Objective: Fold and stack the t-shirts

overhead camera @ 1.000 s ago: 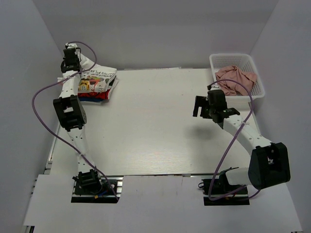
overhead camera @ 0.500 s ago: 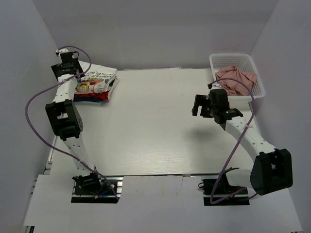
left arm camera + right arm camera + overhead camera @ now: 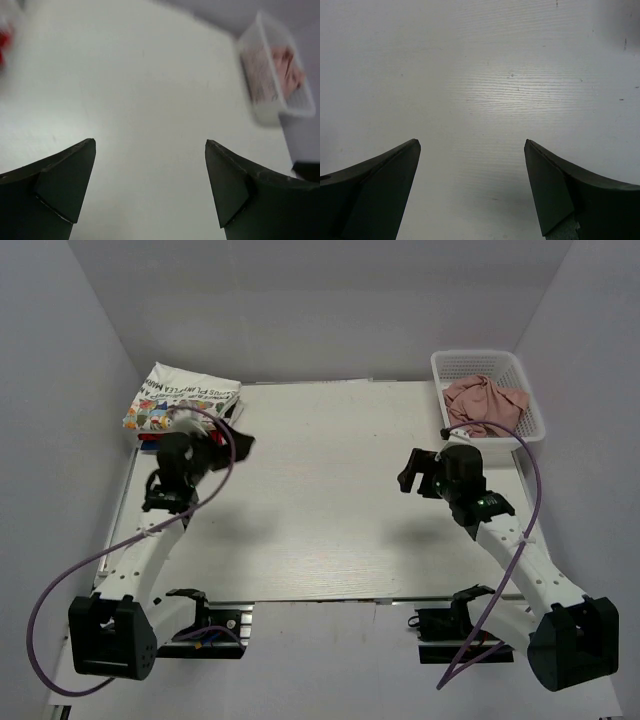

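- The table (image 3: 320, 500) is white with a faint wood grain.
- The t-shirts (image 3: 182, 403) sit as a folded stack at the far left corner. The top one is white with a multicoloured print and dark lettering, and red shows beneath its near edge.
- A white basket (image 3: 475, 356) at the far right corner holds crumpled pink cloth (image 3: 485, 402).
- The left gripper (image 3: 150, 145) hovers just beside the stack, fingers spread, grasping nothing.
- The right gripper (image 3: 470, 142) hangs over bare table near the basket, likewise released.
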